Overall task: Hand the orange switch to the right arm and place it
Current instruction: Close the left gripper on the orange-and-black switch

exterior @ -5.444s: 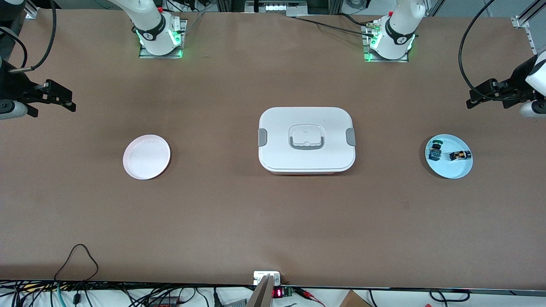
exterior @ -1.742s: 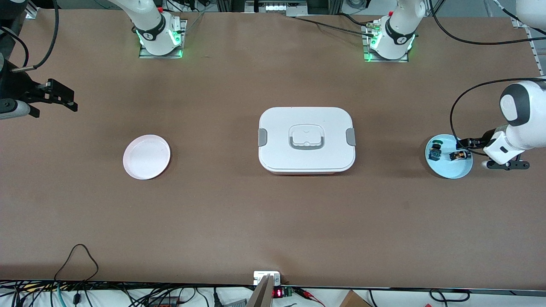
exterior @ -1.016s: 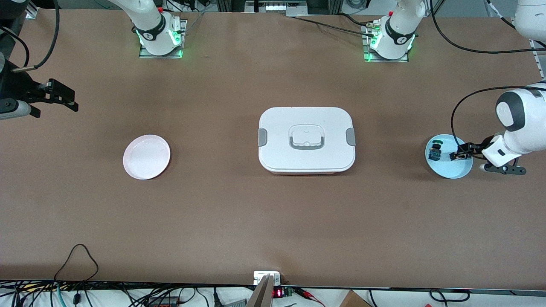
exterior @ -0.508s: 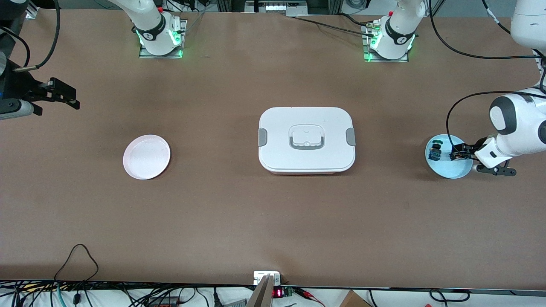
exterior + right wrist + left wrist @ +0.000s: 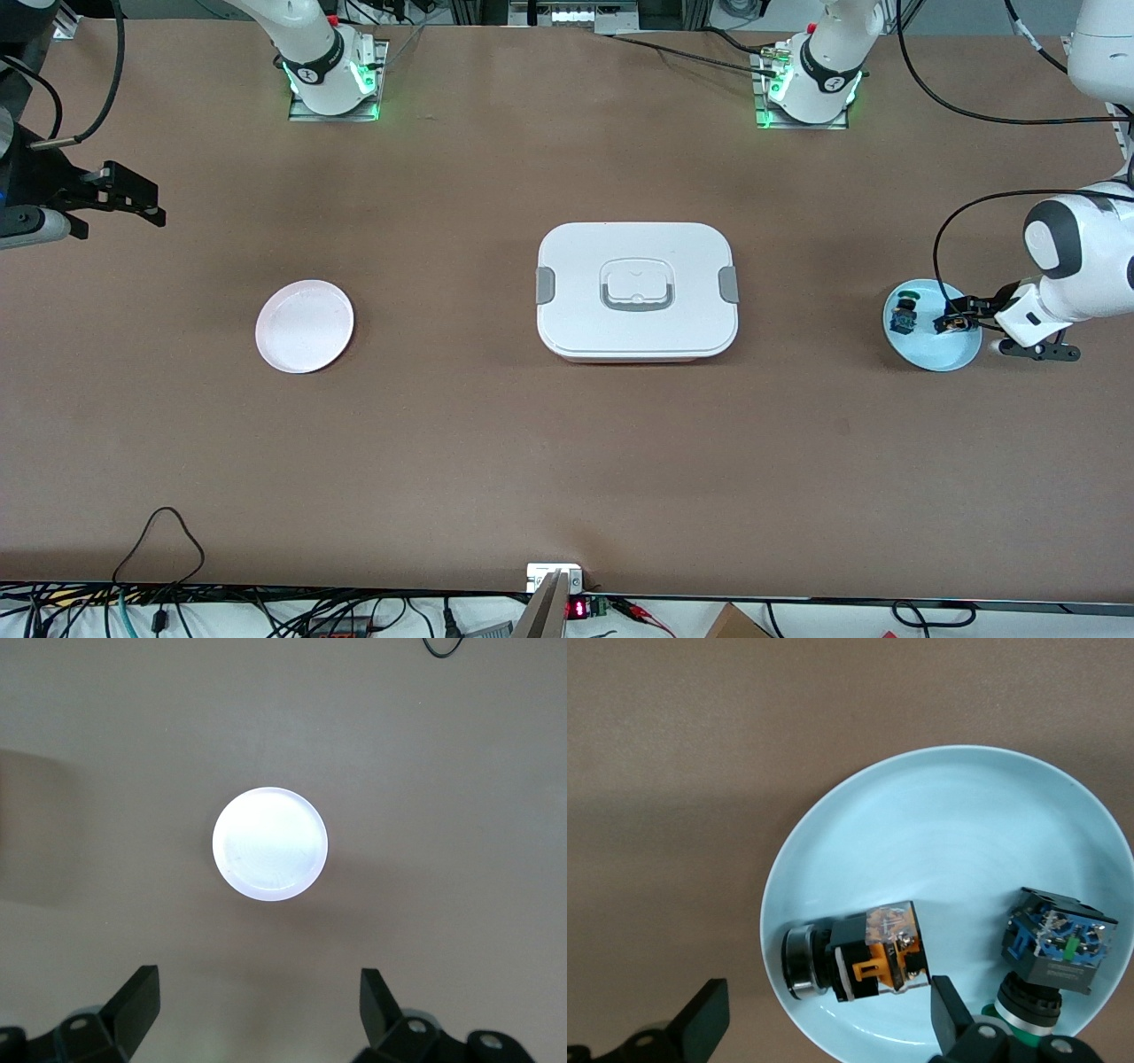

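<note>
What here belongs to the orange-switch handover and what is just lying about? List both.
Job:
- orange switch, lying on the blue plate
- left gripper, open around the switch
- right gripper, open, waiting above the pink plate

Lying about:
- green-capped switch, on the same blue plate
- white lidded box, mid-table

Closed white box mid-tabletop between pink plate and blue plate, bare tabletop around it, green switch close beside orange switch, left end effector fingers wide apart either side of it
</note>
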Controlling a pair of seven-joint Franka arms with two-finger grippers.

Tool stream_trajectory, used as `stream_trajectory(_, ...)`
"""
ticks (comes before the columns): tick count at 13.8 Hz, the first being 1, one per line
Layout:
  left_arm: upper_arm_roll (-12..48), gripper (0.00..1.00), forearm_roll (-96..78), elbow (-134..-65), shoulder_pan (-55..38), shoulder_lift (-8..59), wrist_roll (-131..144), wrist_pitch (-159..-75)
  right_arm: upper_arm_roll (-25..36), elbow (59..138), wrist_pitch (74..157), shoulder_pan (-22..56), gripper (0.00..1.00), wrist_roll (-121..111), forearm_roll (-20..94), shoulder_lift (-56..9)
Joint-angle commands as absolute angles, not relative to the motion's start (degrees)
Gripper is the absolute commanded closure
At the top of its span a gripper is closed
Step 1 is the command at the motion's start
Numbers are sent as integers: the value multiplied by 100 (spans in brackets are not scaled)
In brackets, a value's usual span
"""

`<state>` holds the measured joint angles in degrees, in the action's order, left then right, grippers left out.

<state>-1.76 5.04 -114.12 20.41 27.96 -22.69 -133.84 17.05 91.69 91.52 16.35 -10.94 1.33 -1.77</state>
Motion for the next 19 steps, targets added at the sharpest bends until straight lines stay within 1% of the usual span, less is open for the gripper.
stream_trajectory(1, -132, 0, 554, -11426, 2083, 2847, -2347, -13482, 1696, 9114, 9132, 1582, 0, -1072, 176, -228)
stream_trajectory(19, -132, 0, 220, -11408, 2013, 2971, -2303, -13491, 1705, 9097, 9229, 1582, 0, -1134, 185, -229)
